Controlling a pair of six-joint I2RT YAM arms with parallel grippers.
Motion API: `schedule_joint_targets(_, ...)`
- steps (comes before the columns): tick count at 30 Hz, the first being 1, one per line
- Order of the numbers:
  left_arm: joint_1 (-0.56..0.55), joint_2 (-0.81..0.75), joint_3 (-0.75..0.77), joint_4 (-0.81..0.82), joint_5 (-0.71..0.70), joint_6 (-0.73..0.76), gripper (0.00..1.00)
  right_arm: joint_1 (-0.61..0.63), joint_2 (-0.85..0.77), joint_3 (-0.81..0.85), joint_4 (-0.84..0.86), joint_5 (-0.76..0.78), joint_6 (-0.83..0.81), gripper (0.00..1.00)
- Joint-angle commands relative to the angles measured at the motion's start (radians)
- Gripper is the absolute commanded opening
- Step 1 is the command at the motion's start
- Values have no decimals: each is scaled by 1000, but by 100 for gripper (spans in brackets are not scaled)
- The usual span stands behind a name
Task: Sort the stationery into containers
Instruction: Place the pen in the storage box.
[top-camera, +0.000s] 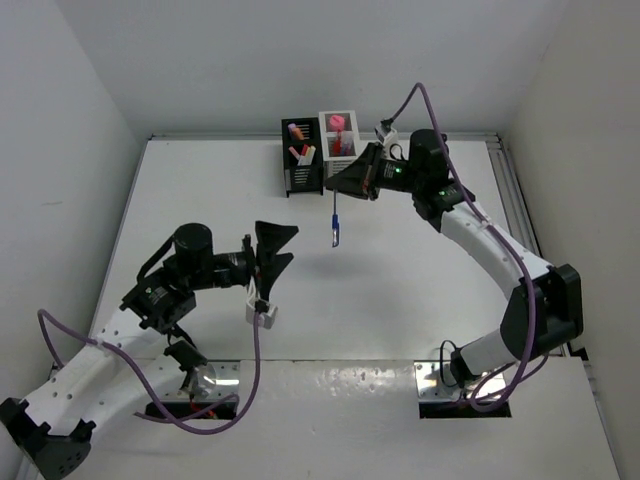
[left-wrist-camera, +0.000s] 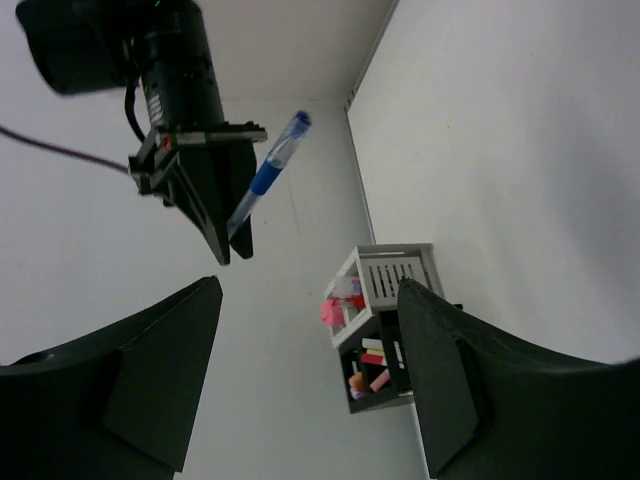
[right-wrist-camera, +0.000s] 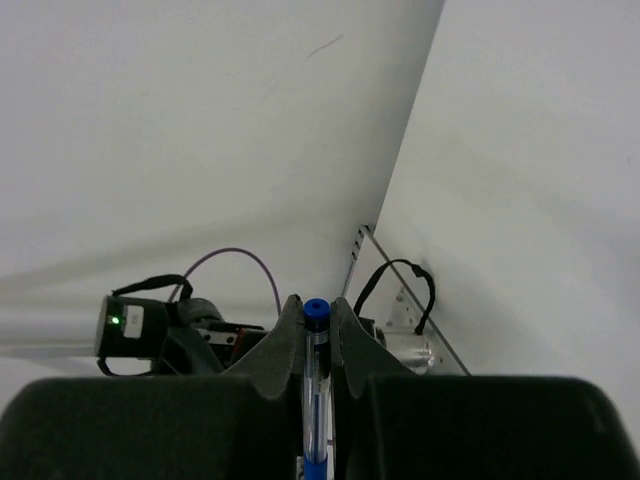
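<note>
Against the back wall stand the joined containers, a black holder (top-camera: 302, 168) and a white holder (top-camera: 340, 135), both with stationery in them: pink, red and orange pieces. My right gripper (top-camera: 338, 184) hovers just in front of them, shut on a blue pen (top-camera: 336, 226) that hangs down over the table. The right wrist view shows the pen (right-wrist-camera: 316, 372) pinched between both fingers. My left gripper (top-camera: 290, 245) is open and holds nothing, left of the pen at mid-table. The left wrist view takes in the black holder (left-wrist-camera: 372, 388), the white holder (left-wrist-camera: 392, 274) and the blue pen (left-wrist-camera: 268, 173).
A small white piece (top-camera: 262, 314) is fixed on the left arm just by the gripper. Purple cables (top-camera: 250, 380) loop from both arms. Walls close the table at the back and both sides.
</note>
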Motion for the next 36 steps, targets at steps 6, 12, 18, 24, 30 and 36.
schedule_joint_targets(6, -116, -20, -135, 187, -40, 350, 77, 32, -10, -20, 14, -26, 47, 0)
schedule_joint_targets(12, -194, 28, -149, 251, -60, 396, 77, 72, -1, -49, 11, -23, 50, 0)
schedule_joint_targets(18, -236, 83, -130, 294, -76, 384, 76, 111, 13, -46, 31, -28, 57, 0)
schedule_joint_targets(24, -270, 108, -118, 288, -73, 407, 62, 135, 33, -27, 43, -36, 60, 0)
schedule_joint_targets(30, -289, 114, -114, 294, -102, 395, 28, 144, 31, -38, 46, -40, 63, 0)
schedule_joint_targets(36, -311, 129, -101, 339, -125, 349, 0, 119, 30, -26, 61, -51, 45, 60)
